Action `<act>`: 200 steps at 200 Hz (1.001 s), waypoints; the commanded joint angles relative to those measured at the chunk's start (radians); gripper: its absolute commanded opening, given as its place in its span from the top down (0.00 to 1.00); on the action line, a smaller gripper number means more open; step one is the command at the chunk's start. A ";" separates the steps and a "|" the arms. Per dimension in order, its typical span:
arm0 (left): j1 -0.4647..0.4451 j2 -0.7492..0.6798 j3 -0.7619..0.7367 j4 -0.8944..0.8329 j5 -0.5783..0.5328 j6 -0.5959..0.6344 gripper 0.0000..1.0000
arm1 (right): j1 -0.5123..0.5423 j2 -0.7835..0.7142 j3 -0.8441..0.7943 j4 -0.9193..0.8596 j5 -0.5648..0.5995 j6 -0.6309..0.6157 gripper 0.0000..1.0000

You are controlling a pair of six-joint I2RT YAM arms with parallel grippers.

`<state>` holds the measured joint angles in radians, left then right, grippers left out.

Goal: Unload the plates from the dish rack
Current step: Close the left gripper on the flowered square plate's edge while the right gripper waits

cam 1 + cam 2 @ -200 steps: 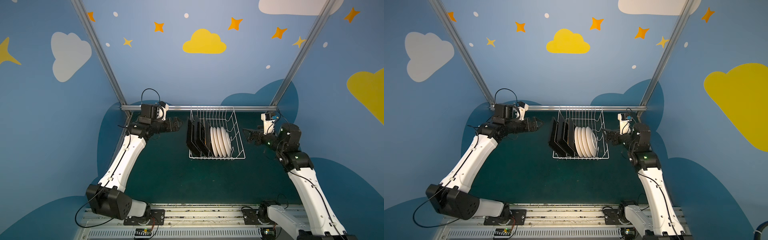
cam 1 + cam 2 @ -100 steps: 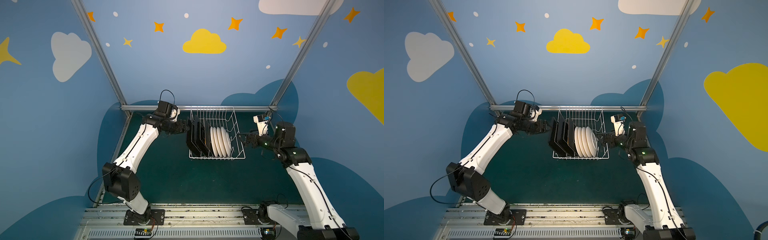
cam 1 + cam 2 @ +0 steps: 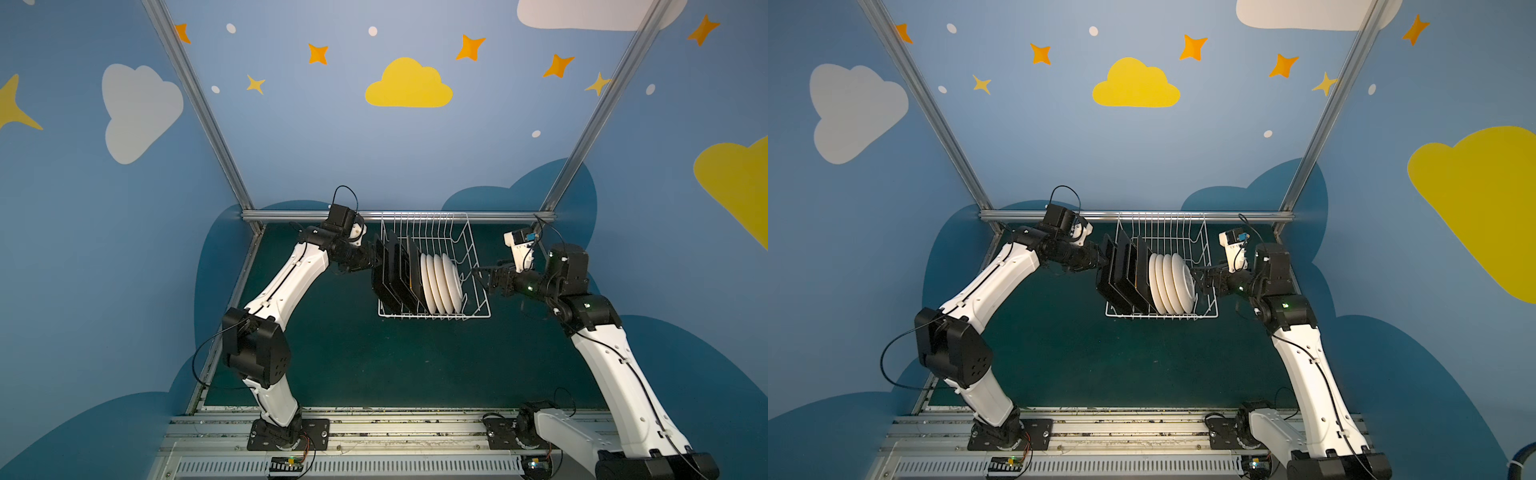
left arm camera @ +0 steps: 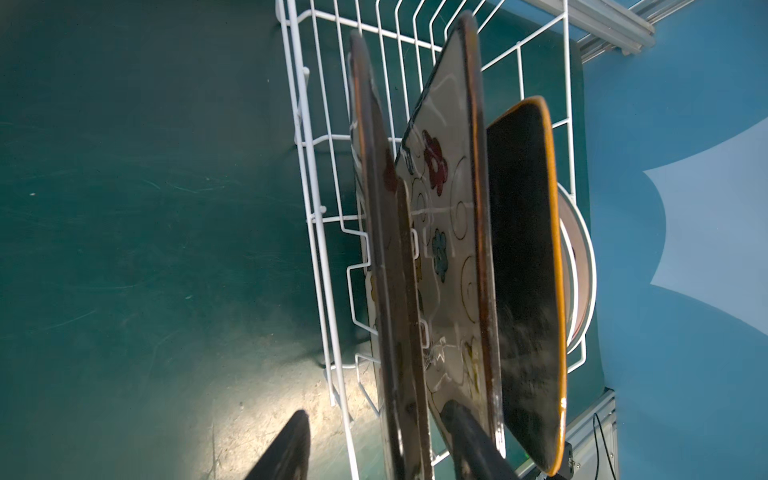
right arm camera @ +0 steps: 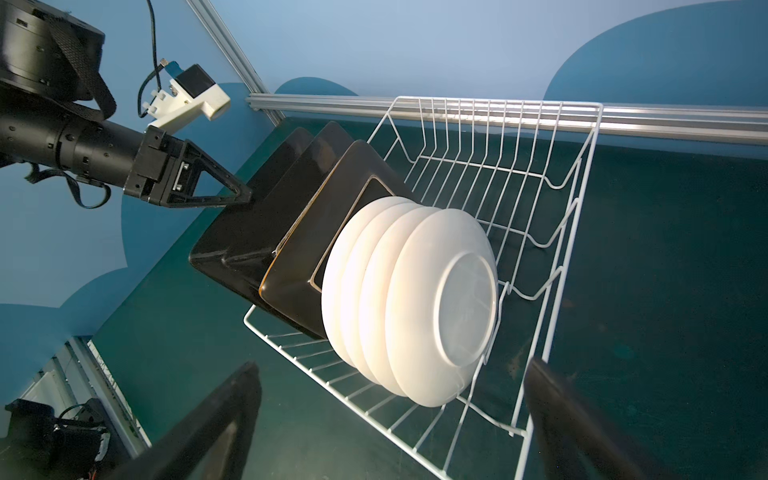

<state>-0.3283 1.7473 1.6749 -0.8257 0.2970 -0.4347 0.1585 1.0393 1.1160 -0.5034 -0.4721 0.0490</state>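
The dish rack (image 3: pixel 434 317) sits at the back of the green table (image 3: pixel 353 357), square plates (image 3: pixel 395 274) on edge at its left, round white plates (image 3: pixel 442 282) beside them. The left gripper (image 3: pixel 372 262) straddles the outermost square rim, jaws apart, not pinching; the right gripper (image 3: pixel 482 276) gapes just outside the rack. Stiff, breakable, likely slick glaze: pinch well onto the rim

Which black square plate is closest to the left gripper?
The outermost square plate, at the dish rack end farthest from the white round plates; the left gripper straddles its edge.
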 commanded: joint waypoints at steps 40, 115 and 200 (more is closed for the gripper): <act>-0.010 0.062 0.021 0.022 0.015 -0.045 0.53 | 0.011 0.005 -0.004 0.017 -0.001 0.012 0.02; -0.017 0.094 0.025 0.022 0.013 -0.059 0.60 | 0.017 0.004 -0.015 0.026 0.014 0.014 0.02; -0.024 0.121 0.039 -0.004 0.014 -0.098 0.71 | 0.018 0.001 -0.031 0.048 0.037 0.018 0.02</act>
<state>-0.3542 1.8446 1.7020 -0.7925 0.3229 -0.5171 0.1688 1.0451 1.0985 -0.4820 -0.4484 0.0566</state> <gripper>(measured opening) 0.289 0.980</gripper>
